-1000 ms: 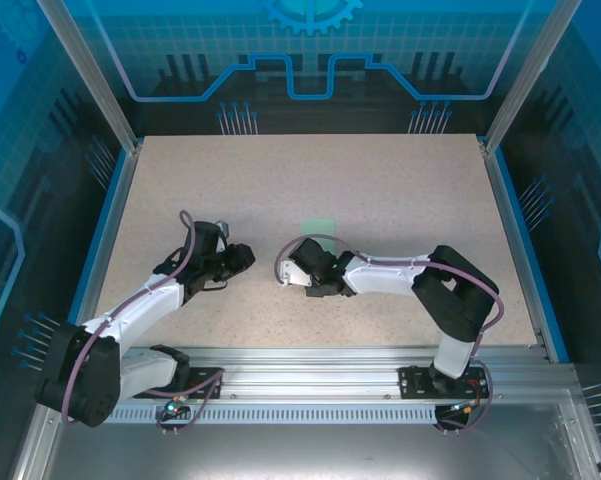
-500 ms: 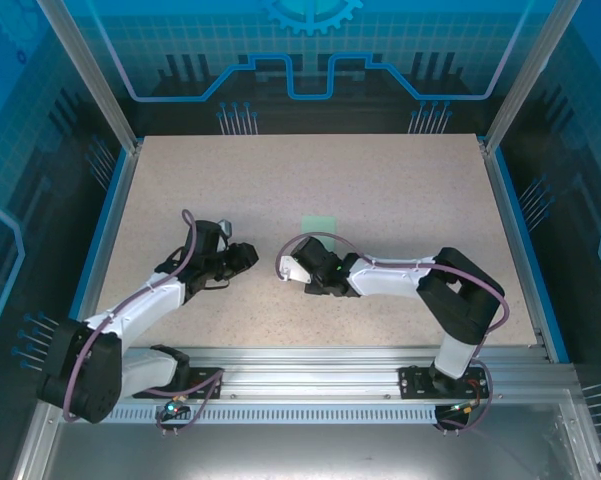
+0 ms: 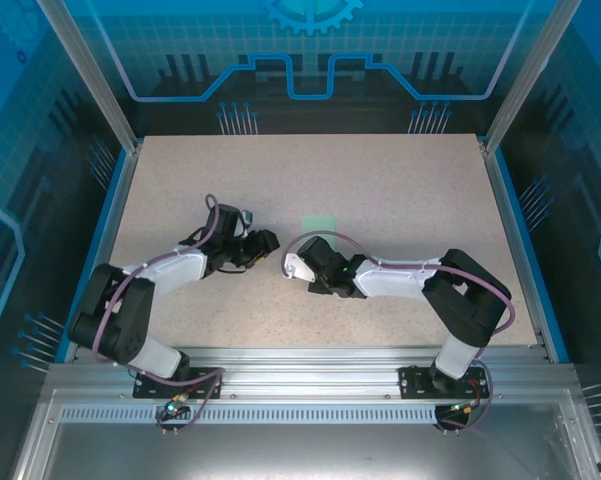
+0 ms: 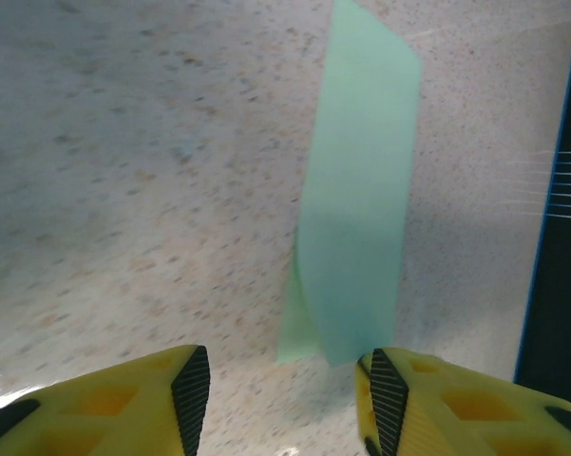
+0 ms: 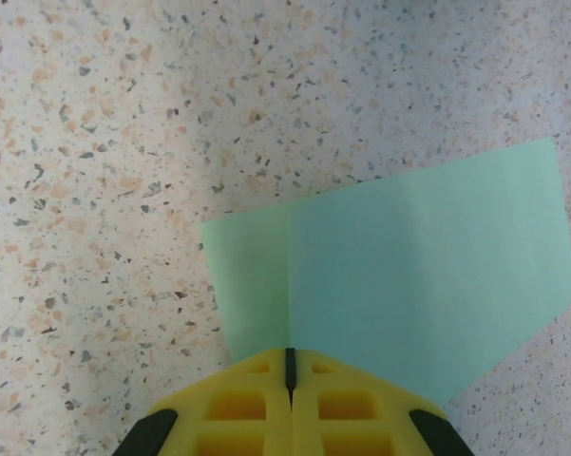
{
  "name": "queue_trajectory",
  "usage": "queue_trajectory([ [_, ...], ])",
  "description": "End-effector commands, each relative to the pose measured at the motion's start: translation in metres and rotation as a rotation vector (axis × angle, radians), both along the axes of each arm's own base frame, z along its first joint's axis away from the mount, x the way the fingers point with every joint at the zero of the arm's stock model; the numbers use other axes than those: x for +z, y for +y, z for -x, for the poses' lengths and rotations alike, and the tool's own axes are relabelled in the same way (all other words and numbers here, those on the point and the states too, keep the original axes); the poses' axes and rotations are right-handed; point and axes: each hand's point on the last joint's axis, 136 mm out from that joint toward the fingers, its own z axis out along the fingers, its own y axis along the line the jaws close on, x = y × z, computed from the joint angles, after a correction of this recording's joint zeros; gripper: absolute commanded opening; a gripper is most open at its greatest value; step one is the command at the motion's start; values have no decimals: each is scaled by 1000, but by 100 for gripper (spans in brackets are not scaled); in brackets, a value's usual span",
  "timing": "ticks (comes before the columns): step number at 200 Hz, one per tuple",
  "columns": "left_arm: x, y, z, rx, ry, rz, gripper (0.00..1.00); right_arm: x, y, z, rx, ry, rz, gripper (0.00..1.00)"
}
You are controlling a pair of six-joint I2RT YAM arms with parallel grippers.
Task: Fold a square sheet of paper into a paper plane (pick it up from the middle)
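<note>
The sheet of paper (image 3: 318, 222), pale mint green, lies at mid-table folded into a rectangle, not a pointed paper plane. One straight crease runs across it (image 5: 409, 266). In the left wrist view it (image 4: 356, 190) is a narrow strip with one flap slightly raised. My left gripper (image 3: 270, 243) is just left of it, open, with the strip's near end ahead of the gap (image 4: 283, 380) by the right finger. My right gripper (image 3: 308, 252) is shut, its tips (image 5: 288, 356) covering the paper's near edge. Whether they pinch paper is hidden.
The speckled tabletop (image 3: 400, 180) has blue rails along its left and right sides (image 3: 520, 240). Glass enclosure walls stand behind. The arms' mounting rail (image 3: 310, 365) runs along the near edge.
My left gripper has swung right toward the paper and opened wider. The right gripper has shut and shifted slightly. The paper has not moved.
</note>
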Motion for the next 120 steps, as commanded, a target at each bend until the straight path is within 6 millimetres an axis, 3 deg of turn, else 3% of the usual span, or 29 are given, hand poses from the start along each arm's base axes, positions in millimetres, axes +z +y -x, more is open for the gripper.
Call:
queue_trajectory([
  [1, 3, -20, -10, -4, 49, 66, 53, 14, 0, -4, -23, -12, -72, 0],
  [28, -14, -34, -20, 8, 116, 98, 54, 18, 0, -5, -24, -15, -86, 0],
  [64, -22, -60, -23, -35, 145, 120, 54, 17, 0, -5, -20, -14, -83, 0],
  [120, -33, -75, -24, -43, 180, 133, 53, 22, 1, -7, -21, -22, -99, 0],
])
